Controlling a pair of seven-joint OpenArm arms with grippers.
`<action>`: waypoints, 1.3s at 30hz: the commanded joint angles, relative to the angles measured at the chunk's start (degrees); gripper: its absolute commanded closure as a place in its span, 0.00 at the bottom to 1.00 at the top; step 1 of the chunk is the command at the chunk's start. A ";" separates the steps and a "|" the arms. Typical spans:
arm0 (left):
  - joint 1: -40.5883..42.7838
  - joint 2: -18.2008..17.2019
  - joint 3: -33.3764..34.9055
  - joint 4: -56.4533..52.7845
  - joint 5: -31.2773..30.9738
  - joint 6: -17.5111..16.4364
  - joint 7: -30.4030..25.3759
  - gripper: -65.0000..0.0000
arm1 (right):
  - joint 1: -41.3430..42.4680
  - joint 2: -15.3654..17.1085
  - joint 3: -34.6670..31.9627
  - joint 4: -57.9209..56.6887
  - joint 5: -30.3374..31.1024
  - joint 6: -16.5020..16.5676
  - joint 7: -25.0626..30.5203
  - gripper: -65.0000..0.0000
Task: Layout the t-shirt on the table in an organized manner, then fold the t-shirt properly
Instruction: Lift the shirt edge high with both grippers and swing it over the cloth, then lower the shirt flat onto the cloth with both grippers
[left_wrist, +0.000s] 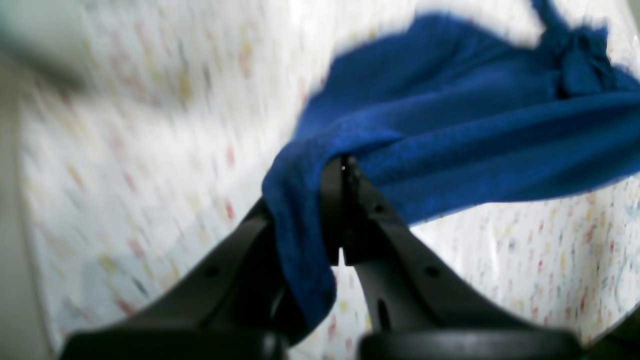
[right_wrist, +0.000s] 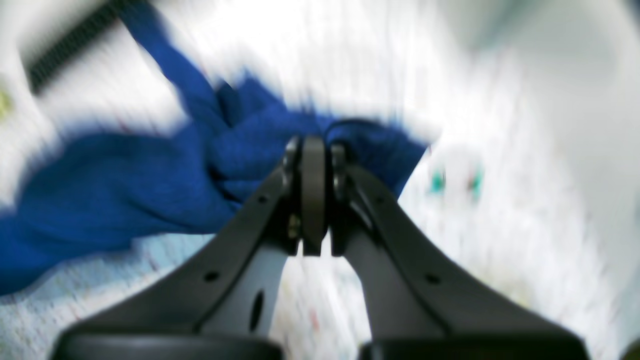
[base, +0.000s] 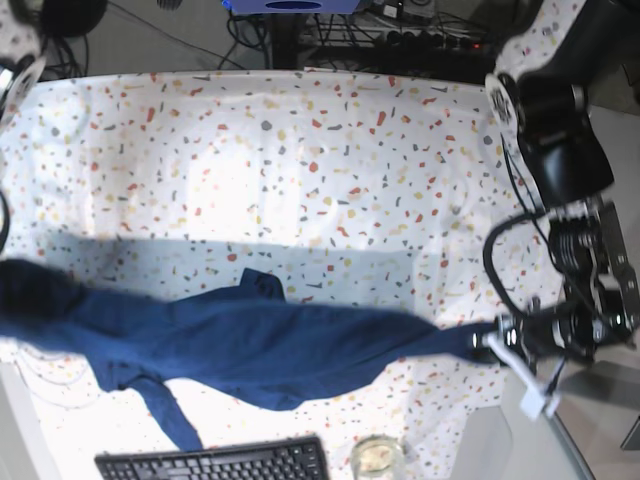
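The plain dark navy soft-fabric t-shirt (base: 260, 345) hung stretched between both arms above the white speckled cloth-covered desk (base: 300, 150) — the left claw (left_wrist: 343, 167) and right claw (right_wrist: 313, 150) each clamped on an end, apparently to spread it for laying out flat.

The right gripper (right_wrist: 314, 150) is pinching a bunched edge of the blue t-shirt (right_wrist: 115, 195), jaws pressed together. The shirt is trailing left of the gripper over the speckled table (right_wrist: 500, 240). A dark keyboard (right_wrist: 65, 47) is lying blurred beyond the shirt.
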 joint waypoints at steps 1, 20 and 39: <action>-0.09 -0.93 -1.17 2.13 -0.96 -0.11 -1.51 1.00 | 0.33 0.60 0.20 2.49 1.48 0.19 2.50 1.00; 31.47 -2.25 -10.84 19.97 -0.87 -0.37 -1.51 1.00 | -23.67 -7.31 0.29 12.16 1.48 0.19 2.94 1.00; 42.98 0.65 -12.86 20.85 -0.34 -0.37 -1.94 1.00 | -33.60 -8.36 3.72 1.26 1.21 0.01 12.26 1.00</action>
